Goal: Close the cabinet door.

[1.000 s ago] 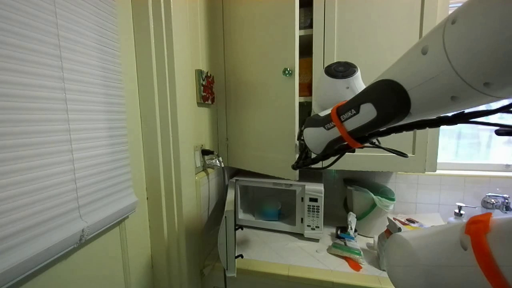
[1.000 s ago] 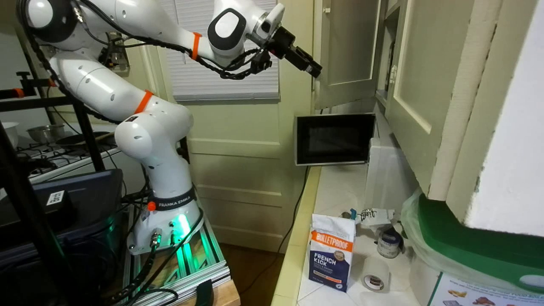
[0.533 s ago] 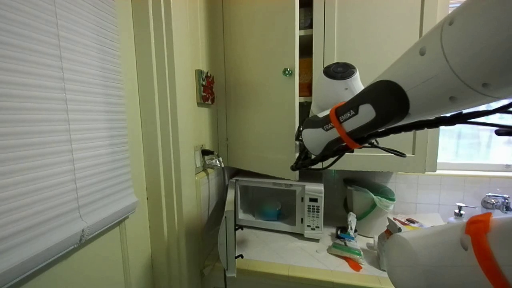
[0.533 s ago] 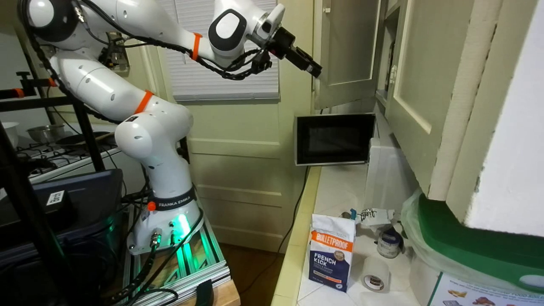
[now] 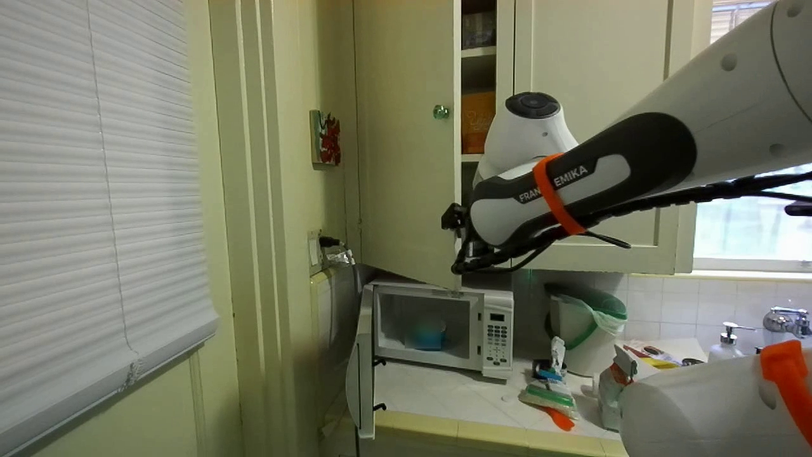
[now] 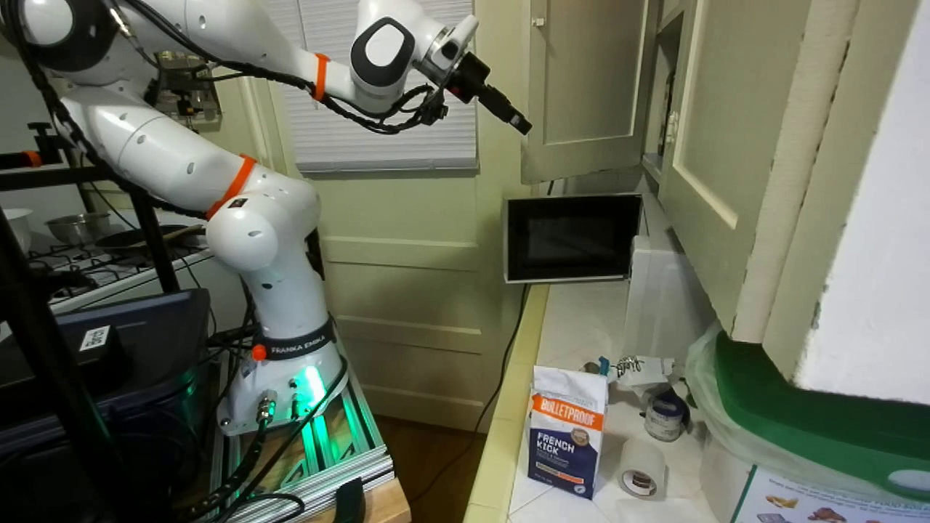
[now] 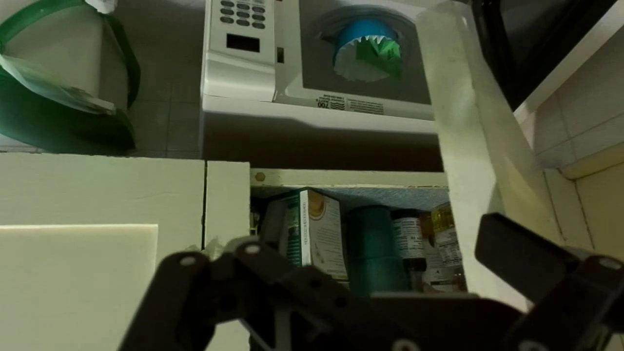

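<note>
A: In an exterior view: where's the cabinet door?

B: Standing open, above the microwave. Knob faces out. Past the door's free edge, a dark gap with shelves and an orange box. Arm crosses in front of the matching cream door. Microwave door hangs wide too. Small red-and-green picture on the wall, hinge side.

A: In an exterior view, what of the gripper?

B: Slants down, tips at the cabinet door's free edge. Touching or just beside, can't tell. Lower, on the tiled counter: upright coffee bag, white roll lying near it, small jar farther back.

A: Wrist view. Fingers?

B: Spread, well apart. One overlaps the cabinet door's edge; contact unclear. Inside the cabinet, between them: carton, teal cylinder, labelled bottles. Microwave shows upside down, blue container inside. Pale bin near it.
</note>
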You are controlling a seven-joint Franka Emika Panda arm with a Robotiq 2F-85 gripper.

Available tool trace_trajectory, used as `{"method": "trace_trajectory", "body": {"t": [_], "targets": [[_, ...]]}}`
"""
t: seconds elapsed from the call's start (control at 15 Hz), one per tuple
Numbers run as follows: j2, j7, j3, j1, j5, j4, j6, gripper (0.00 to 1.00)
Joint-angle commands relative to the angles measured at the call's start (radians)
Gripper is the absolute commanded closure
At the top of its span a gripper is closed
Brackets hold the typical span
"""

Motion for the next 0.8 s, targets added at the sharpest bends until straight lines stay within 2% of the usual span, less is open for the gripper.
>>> {"method": "trace_trajectory", "body": {"t": [0.0,0.27,0.4,0.73], "targets": [[0.011,-0.027,-0.013,0.050,0.021,0.001,-0.031,0.00],[0.021,-0.070,-0.030,0.124,0.040,-0.001,-0.072,0.00],[0.026,-0.100,-0.054,0.182,0.062,-0.001,-0.122,0.00],[0.049,-0.122,-0.049,0.224,0.049,-0.003,-0.116,0.00]]}}
